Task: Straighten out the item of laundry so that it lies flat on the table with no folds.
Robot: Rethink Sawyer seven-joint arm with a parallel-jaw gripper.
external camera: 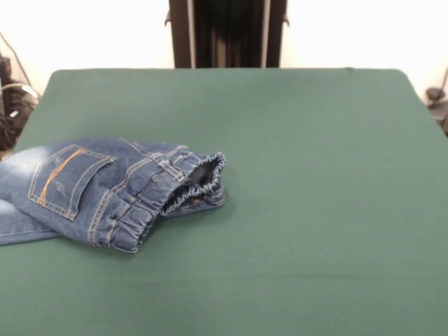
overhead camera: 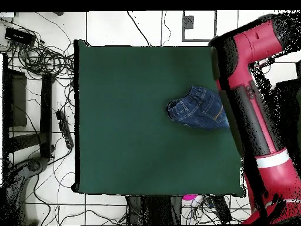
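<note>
The item of laundry (external camera: 91,189), a pair of blue jeans, lies bunched up at the left side of the table (external camera: 315,175) in the front view. Its gathered waistband is folded over and gapes open toward the table's middle. An orange-stitched back pocket faces up, and the fabric runs off the picture's left edge. From overhead the jeans (overhead camera: 197,109) sit near the right edge of the green table (overhead camera: 129,118), partly under the red arm (overhead camera: 253,100). The arm reaches along that right edge. Neither view shows its gripper.
Tangled cables (overhead camera: 41,59) and dark equipment (overhead camera: 23,112) lie on the tiled floor beyond the table's left edge in the overhead view. A small pink object (overhead camera: 189,198) sits just past the table's bottom edge.
</note>
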